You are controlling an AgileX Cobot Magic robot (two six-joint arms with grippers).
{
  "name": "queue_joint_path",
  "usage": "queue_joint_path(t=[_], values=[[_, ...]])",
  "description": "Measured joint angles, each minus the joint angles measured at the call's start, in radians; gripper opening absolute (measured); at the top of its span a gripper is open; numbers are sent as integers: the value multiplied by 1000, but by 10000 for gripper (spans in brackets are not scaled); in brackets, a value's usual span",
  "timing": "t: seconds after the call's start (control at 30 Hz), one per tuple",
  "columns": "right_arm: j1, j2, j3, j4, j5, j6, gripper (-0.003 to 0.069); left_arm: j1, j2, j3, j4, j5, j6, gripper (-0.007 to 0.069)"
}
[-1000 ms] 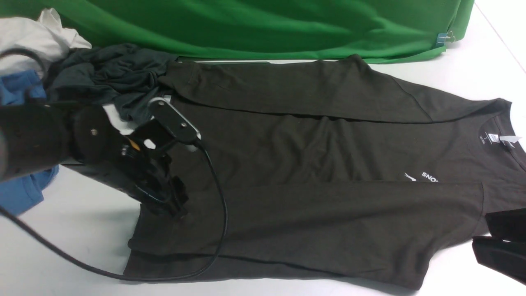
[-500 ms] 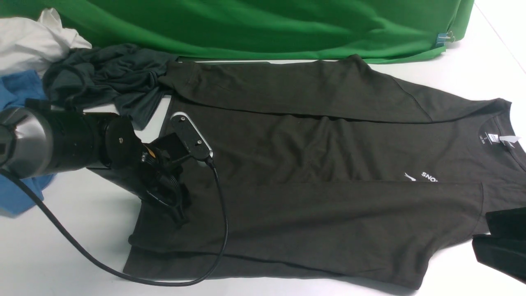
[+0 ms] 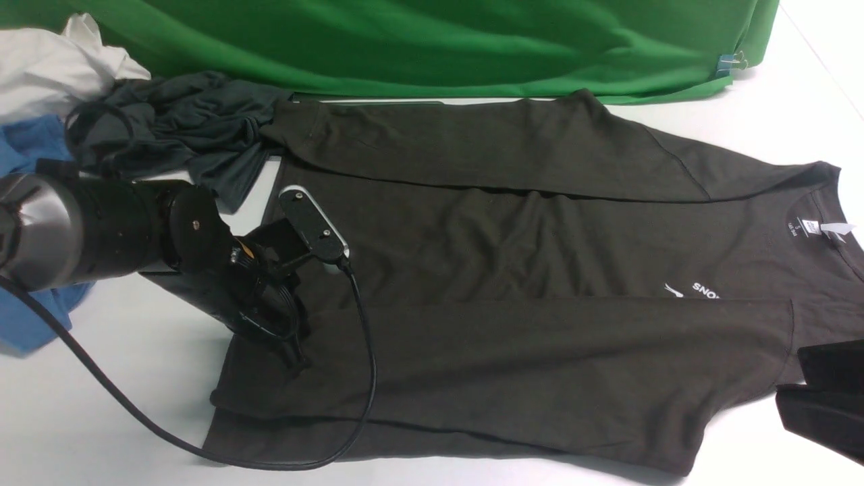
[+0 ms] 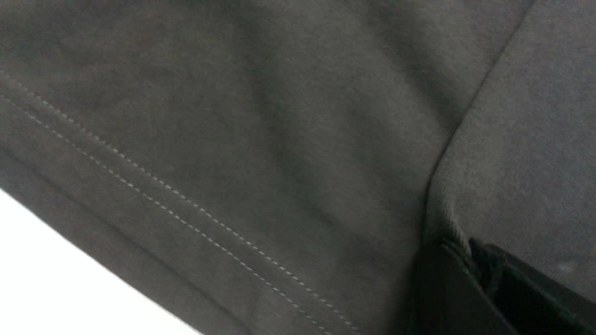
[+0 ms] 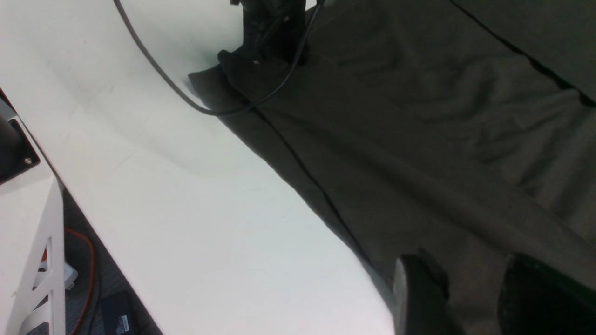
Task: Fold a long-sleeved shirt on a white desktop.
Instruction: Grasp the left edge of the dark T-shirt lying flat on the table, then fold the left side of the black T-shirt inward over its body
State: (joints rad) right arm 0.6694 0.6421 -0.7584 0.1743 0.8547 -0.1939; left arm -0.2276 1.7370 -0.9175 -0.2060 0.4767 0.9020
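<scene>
A large, dark olive-brown knit long-sleeved shirt [image 3: 540,270] lies spread flat on the broad white worktop [image 3: 101,418]. Both of its sleeves are folded in across the body. A green cloth backdrop [image 3: 405,47] hangs just beyond the shirt's far sleeve. A crumpled charcoal-grey garment [image 3: 182,128] touches that sleeve's cuff.

At the shirt's hem end, the left tool [image 3: 295,352] is clenched on a pinch of the shirt's cloth beside the stitched hem. Its black cable [image 3: 368,385] loops over the near sleeve.

At the shirt's collar end, by the near shoulder, the right tool [image 5: 470,284] has its fingers [image 5: 414,288] apart with shirt cloth showing between them. They do not grip it.
</scene>
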Motion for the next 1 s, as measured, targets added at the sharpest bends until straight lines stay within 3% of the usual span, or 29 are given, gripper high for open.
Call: queue_joint_path(t=[0.53,1.0], values=[[0,0,0,0,-8,0,238,0,-134,0,-34,21,0,36],[0,0,0,0,-9,9,238,0,-96,-185,-36,61,-12,36]])
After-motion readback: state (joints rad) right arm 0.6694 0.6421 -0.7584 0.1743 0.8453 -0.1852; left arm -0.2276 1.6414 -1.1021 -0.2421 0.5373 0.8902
